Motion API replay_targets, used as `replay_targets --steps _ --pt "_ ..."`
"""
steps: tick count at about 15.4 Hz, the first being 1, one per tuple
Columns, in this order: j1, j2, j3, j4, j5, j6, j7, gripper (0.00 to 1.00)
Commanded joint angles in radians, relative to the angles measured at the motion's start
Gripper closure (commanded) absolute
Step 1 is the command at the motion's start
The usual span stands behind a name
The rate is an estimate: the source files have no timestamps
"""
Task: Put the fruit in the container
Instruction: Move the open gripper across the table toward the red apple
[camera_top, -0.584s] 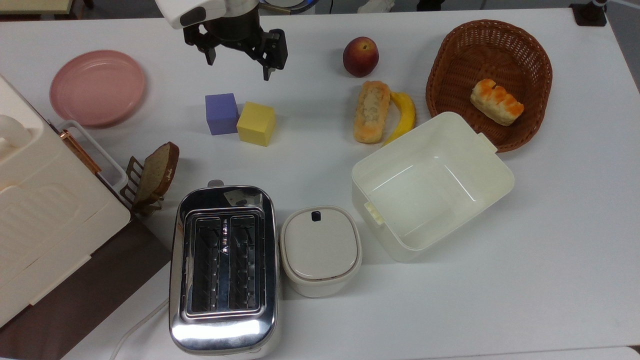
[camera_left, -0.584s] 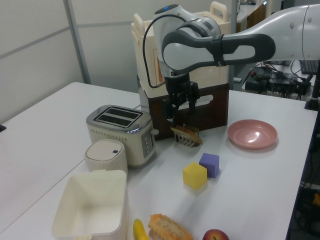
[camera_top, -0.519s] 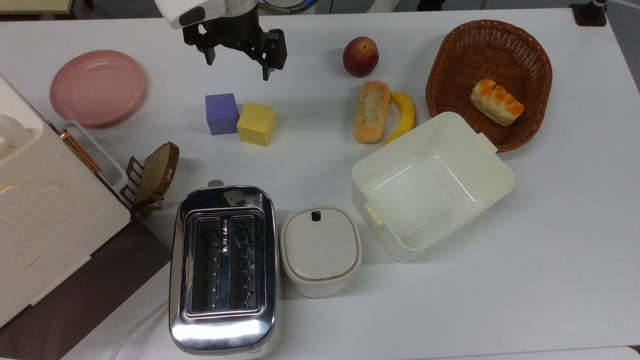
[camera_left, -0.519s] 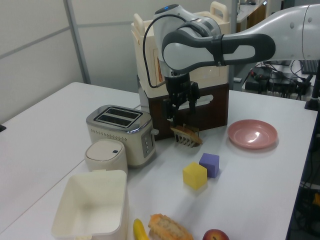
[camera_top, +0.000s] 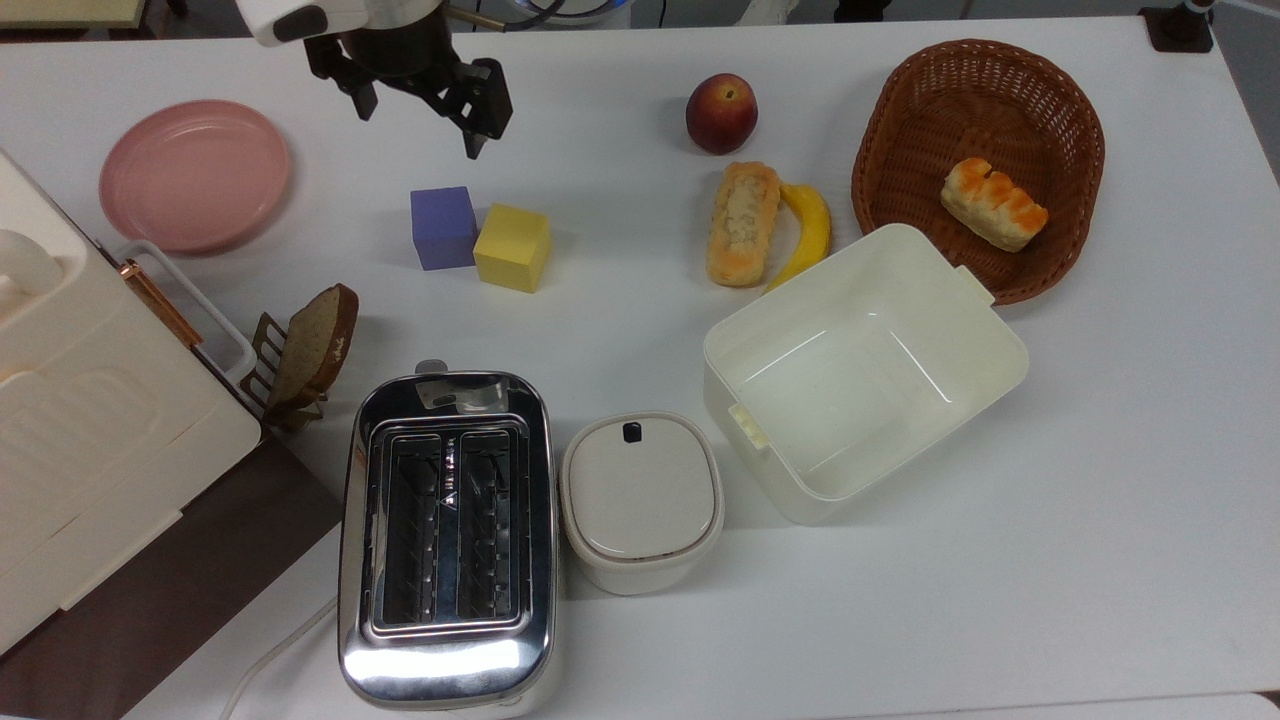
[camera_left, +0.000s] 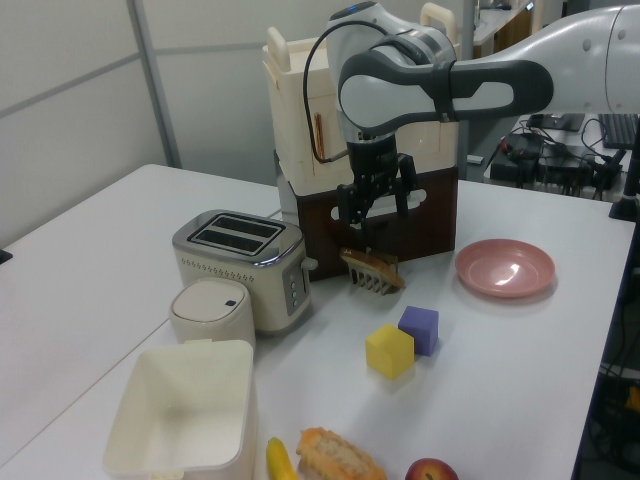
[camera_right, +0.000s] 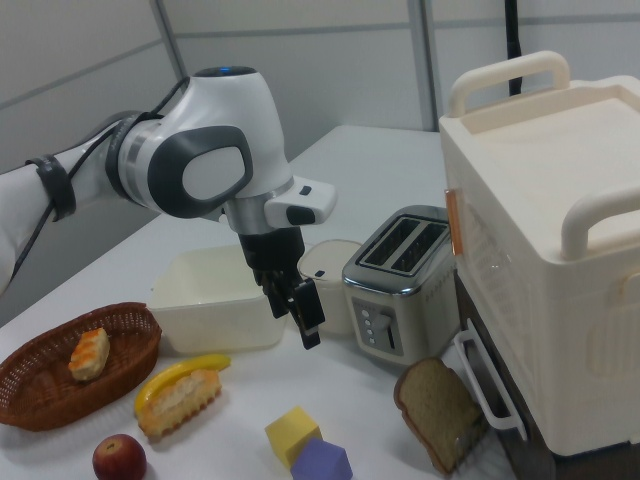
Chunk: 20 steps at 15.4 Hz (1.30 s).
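Your round dark red fruit (camera_top: 721, 112) sits untouched on the white table (camera_top: 1100, 500), beside the long bread roll (camera_top: 743, 222), near the empty cream-white rectangular plastic tub (camera_top: 985, 330). The black two-finger gripper (camera_top: 420, 98), spread wide and empty, has drifted toward the top view's left, away from the fruit, so the approach hasn't begun.

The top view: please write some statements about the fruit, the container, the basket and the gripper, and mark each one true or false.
1. The fruit lies inside the container. False: it sits on the table, and the container is empty.
2. The gripper holds nothing and its fingers are apart. True.
3. The wicker basket is empty. False: a bread roll lies in it.
4. The banana lies beside a long bread. True.
5. The purple cube and the yellow cube stand side by side. True.
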Motion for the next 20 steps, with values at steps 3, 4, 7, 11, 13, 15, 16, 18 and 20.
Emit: replay_targets --steps 3,4,7,11,13,15,16,18,20 --pt "-0.009 -0.003 -0.002 -0.012 -0.019 -0.010 -0.007 0.00" --pt "-0.013 -0.005 -0.002 -0.012 -0.019 -0.012 -0.013 0.00" --pt "-0.012 -0.013 -0.001 -0.021 -0.018 -0.030 -0.063 0.00" --pt "0.003 -0.008 0.011 -0.064 -0.018 -0.064 -0.151 0.00" --pt "0.060 -0.010 0.011 -0.099 -0.018 -0.064 -0.155 0.00" --pt "0.118 -0.003 0.011 -0.127 -0.019 -0.062 -0.166 0.00" --pt "0.149 -0.007 0.011 -0.150 -0.019 -0.062 -0.192 0.00" --pt "0.199 -0.016 0.013 -0.184 -0.013 -0.065 -0.269 0.00" --pt "0.259 -0.014 0.011 -0.207 -0.004 -0.067 -0.310 0.00"
